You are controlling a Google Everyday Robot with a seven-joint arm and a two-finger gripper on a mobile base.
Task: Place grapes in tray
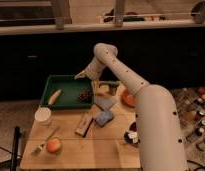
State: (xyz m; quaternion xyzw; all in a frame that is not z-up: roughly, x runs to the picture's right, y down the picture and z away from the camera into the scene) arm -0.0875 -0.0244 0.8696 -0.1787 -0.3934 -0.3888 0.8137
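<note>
The grapes (pixel 85 95), a small dark bumpy cluster, lie inside the dark green tray (pixel 67 80) near its right front part. A yellow corn-like item (pixel 54 96) lies in the tray's left part. My gripper (pixel 79 75) hangs over the tray's far right rim, above and a little behind the grapes, apart from them. The white arm reaches to it from the lower right.
On the wooden table: a white cup (pixel 43 116), a fork (pixel 44 143), an orange-red fruit (pixel 54 145), a brown block (pixel 84 125), a blue sponge (pixel 103 118), an orange bowl (pixel 128 98) and small items by the arm. A dark counter runs behind.
</note>
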